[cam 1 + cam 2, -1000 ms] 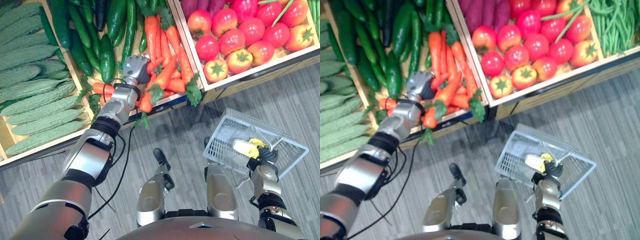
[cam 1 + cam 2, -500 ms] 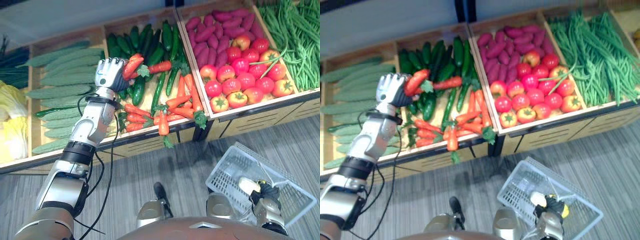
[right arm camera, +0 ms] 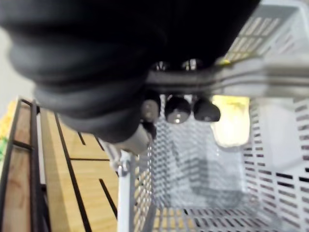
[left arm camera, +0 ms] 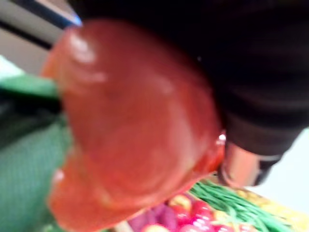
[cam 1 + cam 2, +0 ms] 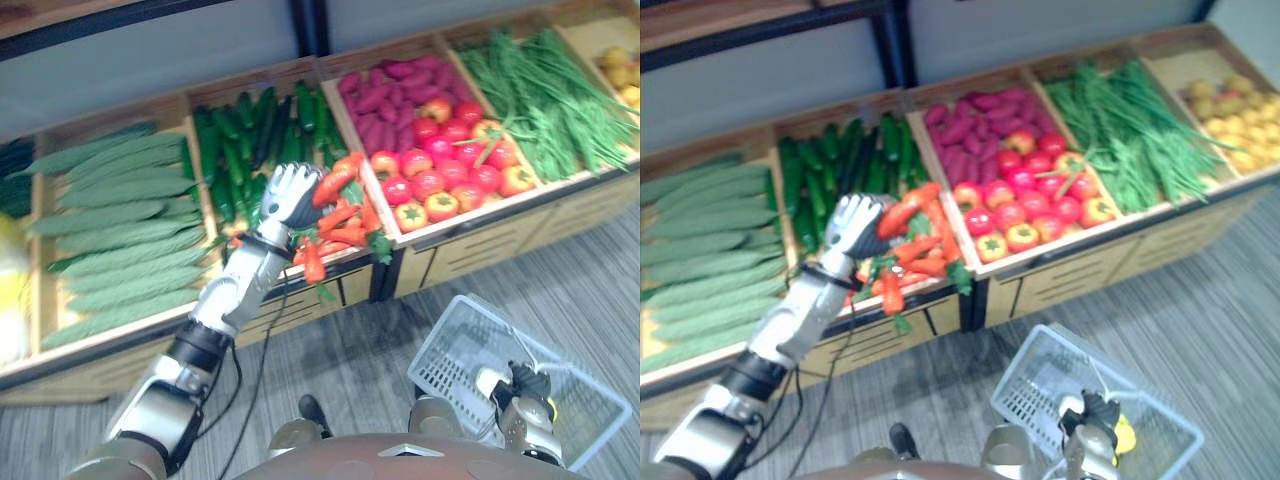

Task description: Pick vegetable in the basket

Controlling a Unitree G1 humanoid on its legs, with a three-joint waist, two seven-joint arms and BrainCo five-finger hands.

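Note:
My left hand [image 5: 288,196] is raised above the carrot bin and is shut on an orange carrot [image 5: 334,183] with a green top; the same carrot [image 4: 130,125] bulks close against the palm in the left wrist view. More carrots [image 5: 340,225] lie in the bin below it. My right hand [image 5: 525,392] at the lower right is shut on the handle [image 3: 241,77] of a white plastic basket [image 5: 455,345], which hangs over the floor. A pale yellow vegetable [image 3: 231,121] lies inside the basket.
The wooden display [image 5: 470,250] holds bins of bitter gourds [image 5: 120,230], cucumbers [image 5: 250,130], purple sweet potatoes [image 5: 385,90], tomatoes [image 5: 440,180], green beans [image 5: 540,95] and small yellow produce [image 5: 1240,115]. Grey floor [image 5: 340,360] lies in front.
My left hand lifted the carrot out of the bin and carried it rightward, from over the cucumbers to above the carrots. The camera has tilted up, so the whole scene has shifted.

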